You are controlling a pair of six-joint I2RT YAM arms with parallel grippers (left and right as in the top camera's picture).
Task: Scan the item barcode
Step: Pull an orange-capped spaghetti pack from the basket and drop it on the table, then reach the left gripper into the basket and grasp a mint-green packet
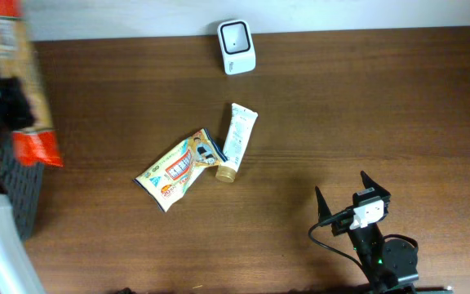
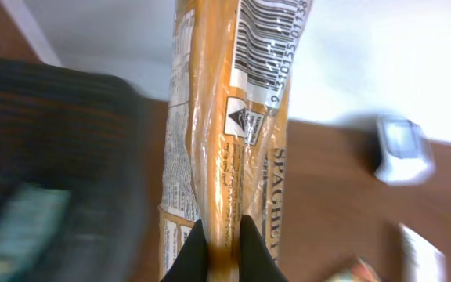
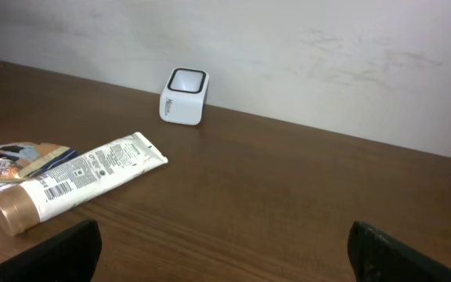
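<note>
My left gripper (image 2: pixel 219 249) is shut on a long orange spaghetti packet (image 2: pixel 225 117), held up over the table's left edge. Its barcode (image 2: pixel 268 47) shows at the packet's far end in the left wrist view. From overhead, the packet (image 1: pixel 23 77) stands out at far left with the left gripper (image 1: pixel 13 104) around its middle. The white scanner (image 1: pixel 237 46) sits at the table's back edge, well to the right of the packet; it also shows as the scanner (image 2: pixel 402 149) and the scanner (image 3: pixel 185 95). My right gripper (image 1: pixel 345 194) stays open and empty near the front right, its fingers (image 3: pixel 61 251) spread wide.
A white tube (image 1: pixel 237 139) with a gold cap and a yellow snack packet (image 1: pixel 179 167) lie mid-table, touching. A dark basket (image 1: pixel 19 188) stands at the left edge below the held packet. In the right wrist view, tube (image 3: pixel 77 184) and snack packet (image 3: pixel 14 157) lie left of the open fingers.
</note>
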